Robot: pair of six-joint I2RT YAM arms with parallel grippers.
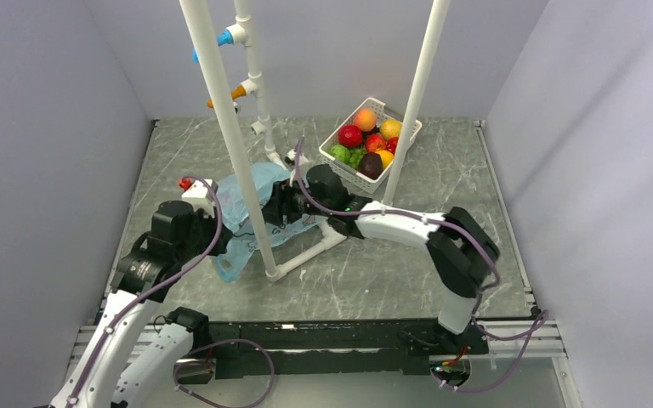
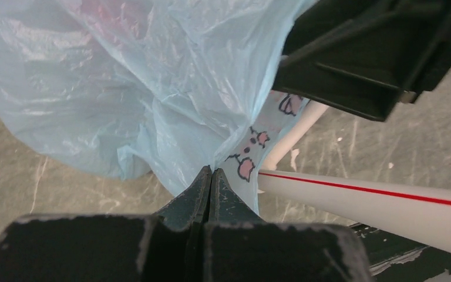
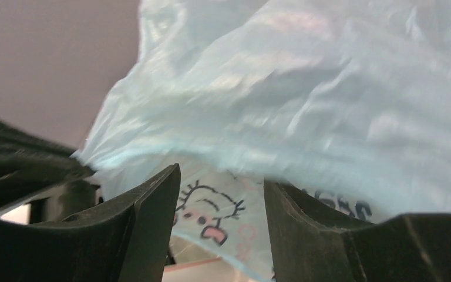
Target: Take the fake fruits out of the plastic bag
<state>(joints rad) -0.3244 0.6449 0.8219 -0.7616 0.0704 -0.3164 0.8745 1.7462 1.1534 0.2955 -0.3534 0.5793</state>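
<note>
The light-blue plastic bag [image 1: 231, 214] is held up off the table between my two grippers. My left gripper [image 1: 211, 197] is shut on the bag's edge; in the left wrist view the film [image 2: 123, 88] rises straight out of the closed fingertips [image 2: 211, 171]. My right gripper [image 1: 279, 208] reaches in from the right. Its jaws [image 3: 222, 175] stand apart, with the bag's printed cartoon panel [image 3: 211, 208] between them. A reddish shape [image 2: 103, 14] shows faintly through the film; I cannot tell whether it is one of the fake fruits. No fruit lies bare near the bag.
A white pipe frame stands over the bag: an upright [image 1: 236, 153] crosses in front of it and a base pipe [image 1: 315, 246] runs under my right arm. A white slotted basket [image 1: 395, 149] at the back holds several coloured fruits. Grey walls close in both sides.
</note>
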